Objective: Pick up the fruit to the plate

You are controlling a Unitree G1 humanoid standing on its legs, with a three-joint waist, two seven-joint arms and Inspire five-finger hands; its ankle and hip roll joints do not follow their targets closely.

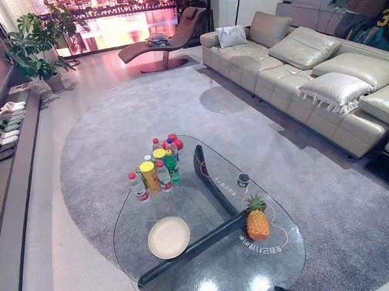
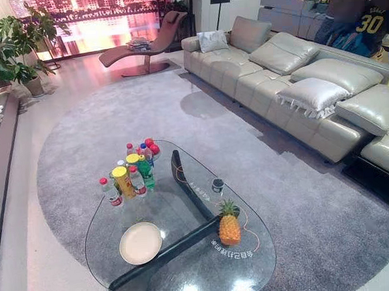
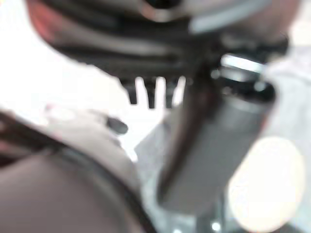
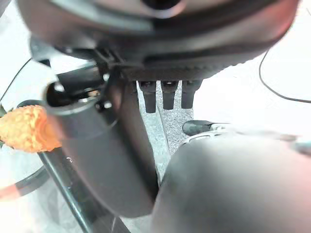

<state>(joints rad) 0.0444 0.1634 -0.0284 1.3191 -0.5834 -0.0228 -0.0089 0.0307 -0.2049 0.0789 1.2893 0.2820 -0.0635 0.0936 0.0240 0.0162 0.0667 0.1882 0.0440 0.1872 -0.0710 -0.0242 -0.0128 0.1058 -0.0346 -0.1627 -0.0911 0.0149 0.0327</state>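
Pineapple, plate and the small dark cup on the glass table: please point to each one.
pineapple (image 1: 257, 225): left eye view, on its orange body.
plate (image 1: 168, 237): left eye view, on its bare middle.
cup (image 1: 243, 180): left eye view, on its dark side.

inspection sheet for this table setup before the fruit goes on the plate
surface: glass table on a grey rug
job's things: pineapple upright near the table's right edge; plate empty, to its left, apart from it
clutter: bottles clustered at the far end; small dark cup mid-table
hands: right hand open, holding nothing; left hand blurred, state unclear
cables: nothing seen
surroundings: sofa on the right; lounge chair and plant beyond; a person behind the sofa
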